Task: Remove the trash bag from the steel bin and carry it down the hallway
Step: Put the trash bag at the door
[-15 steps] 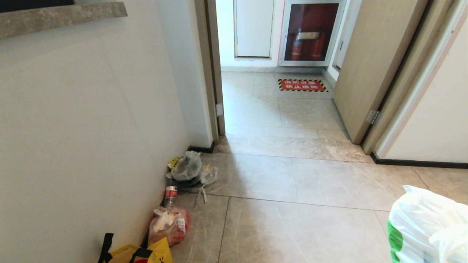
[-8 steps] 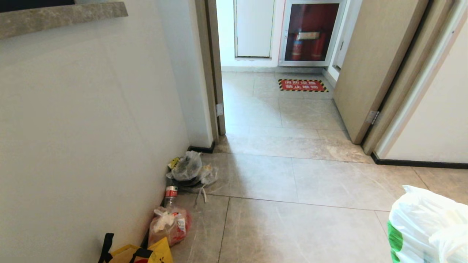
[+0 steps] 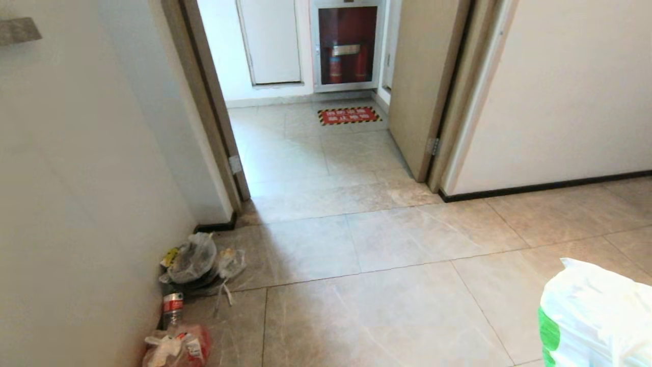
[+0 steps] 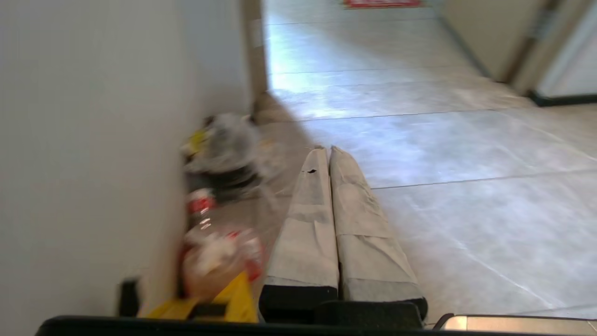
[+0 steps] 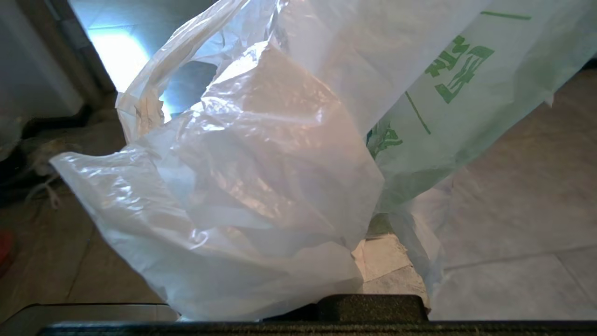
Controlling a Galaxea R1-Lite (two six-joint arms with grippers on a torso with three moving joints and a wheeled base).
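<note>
The trash bag [image 3: 596, 321], white thin plastic with green print, shows at the lower right corner of the head view, above the beige tiled floor of the hallway [image 3: 387, 285]. In the right wrist view the trash bag [image 5: 261, 154] billows over my right gripper [image 5: 373, 233], which is shut on its plastic; only one taped finger [image 5: 396, 266] peeks out. My left gripper [image 4: 325, 149] hangs low near the left wall, shut and empty. The steel bin is out of view.
Along the left wall lie a grey-clear rubbish bag [image 3: 191, 257], a bottle [image 3: 173, 306] and a reddish bag [image 3: 178, 349]. An open doorway [image 3: 285, 153] lies ahead, its door [image 3: 423, 86] swung open on the right, a red floor sign [image 3: 349, 115] beyond.
The whole head view has swung to the right: wall, rubbish and doorway slid left in the picture. The trash bag keeps its place at the lower right corner.
</note>
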